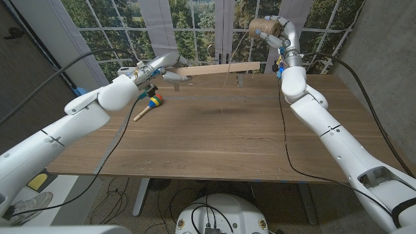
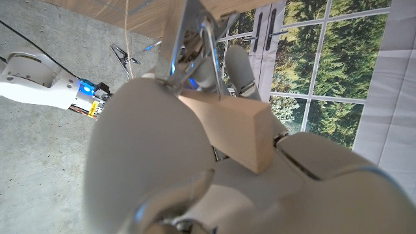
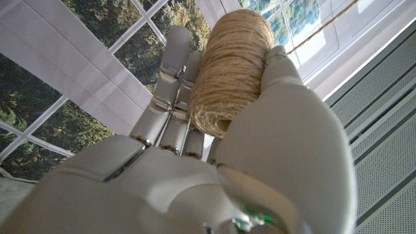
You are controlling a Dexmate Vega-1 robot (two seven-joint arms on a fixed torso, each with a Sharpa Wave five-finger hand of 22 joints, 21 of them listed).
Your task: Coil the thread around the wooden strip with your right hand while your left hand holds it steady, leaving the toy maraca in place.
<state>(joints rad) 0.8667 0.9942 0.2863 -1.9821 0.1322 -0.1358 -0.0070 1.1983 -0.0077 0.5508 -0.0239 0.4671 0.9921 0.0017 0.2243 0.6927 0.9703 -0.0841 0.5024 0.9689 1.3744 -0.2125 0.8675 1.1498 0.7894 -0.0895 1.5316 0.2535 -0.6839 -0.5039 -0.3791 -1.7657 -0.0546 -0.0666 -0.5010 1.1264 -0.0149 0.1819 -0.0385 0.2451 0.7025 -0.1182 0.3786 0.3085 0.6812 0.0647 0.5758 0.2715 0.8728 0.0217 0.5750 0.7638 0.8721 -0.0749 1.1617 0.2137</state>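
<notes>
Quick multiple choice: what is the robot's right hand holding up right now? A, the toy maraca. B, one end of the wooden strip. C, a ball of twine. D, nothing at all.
C: the right hand is raised above the table with its fingers wrapped around a ball of twine, while the toy maraca lies on the table.

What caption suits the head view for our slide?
Left hand holds the wooden strip level; right hand lifts the twine spool.
</notes>
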